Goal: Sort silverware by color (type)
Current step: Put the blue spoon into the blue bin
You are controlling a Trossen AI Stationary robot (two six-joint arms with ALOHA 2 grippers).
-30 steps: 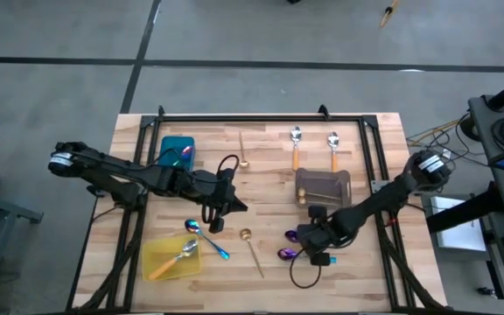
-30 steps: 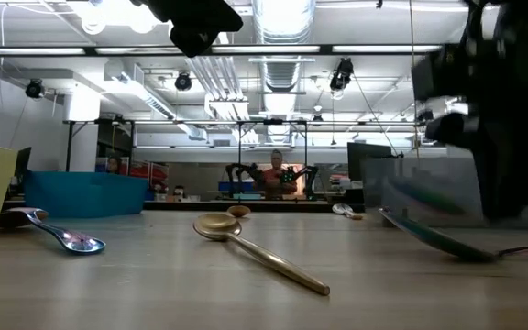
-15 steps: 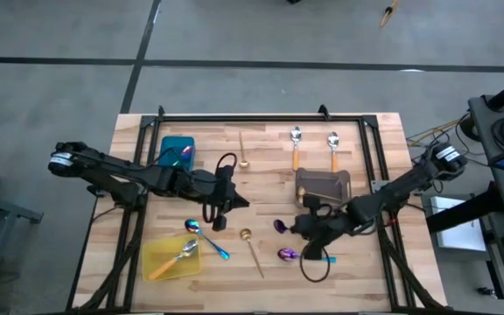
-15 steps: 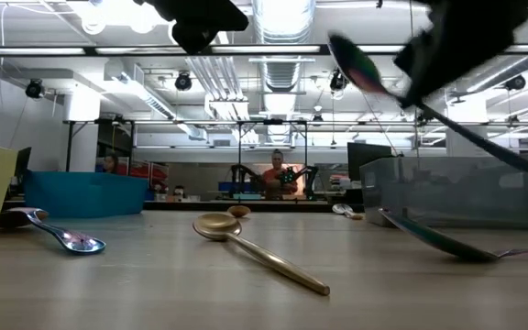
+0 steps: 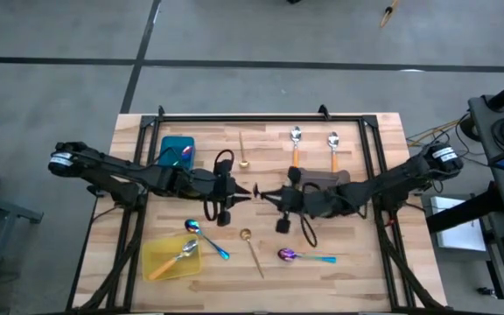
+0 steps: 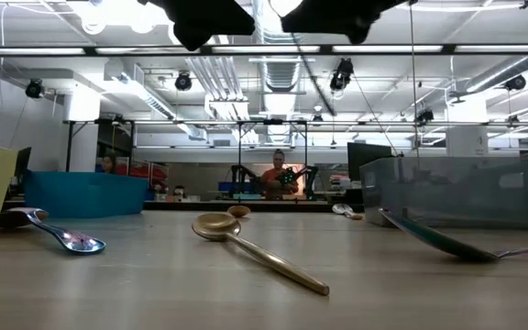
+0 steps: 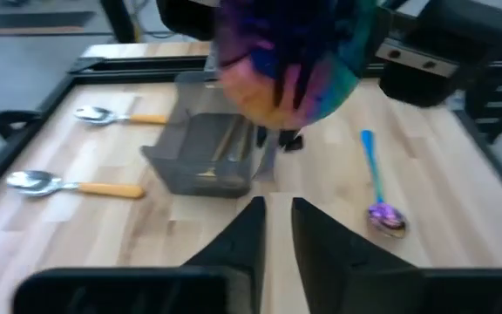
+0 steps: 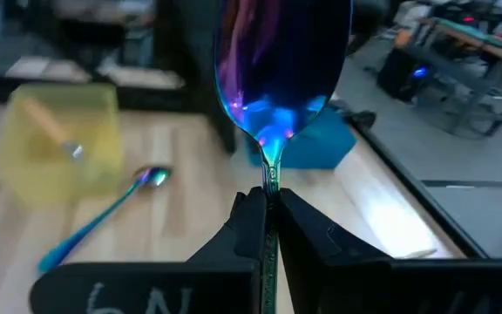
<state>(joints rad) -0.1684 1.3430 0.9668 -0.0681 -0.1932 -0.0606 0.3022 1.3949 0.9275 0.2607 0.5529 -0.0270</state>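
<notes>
My right gripper [image 8: 268,205] is shut on an iridescent blue-purple spoon [image 8: 281,61] high over the table's middle [image 5: 268,194]. The spoon's bowl [image 7: 286,61] points up in front of my left gripper [image 5: 248,190]. That gripper's fingers [image 7: 277,214] stand slightly apart just short of the bowl, with nothing between them. A second purple spoon with a teal handle [image 5: 304,256] lies flat on the near right of the table. A blue spoon [image 5: 206,236] and a gold spoon [image 5: 252,249] lie toward the near edge. My right gripper pinches the spoon's thin neck [image 8: 270,179], just behind the bowl, between its two fingers. The fingers come nearly level from the table's right and lie across the spoon. The spoon is lifted clear of the table, and its bowl sticks up above the fingertips.
The teal tray [image 5: 178,150] at the far left holds a spoon. An orange-handled spoon lies in the yellow tray [image 5: 171,258] at the near left. The grey tray [image 5: 324,184] sits under my right arm. Two orange-handled spoons [image 5: 296,144] and a gold spoon [image 5: 243,150] lie near the far edge.
My right gripper has risen from the near right of the table with the spoon and swung toward the middle. It has tipped from pointing down to nearly level, so the bowl now points up in front of my left gripper. My left gripper has turned a little toward it.
</notes>
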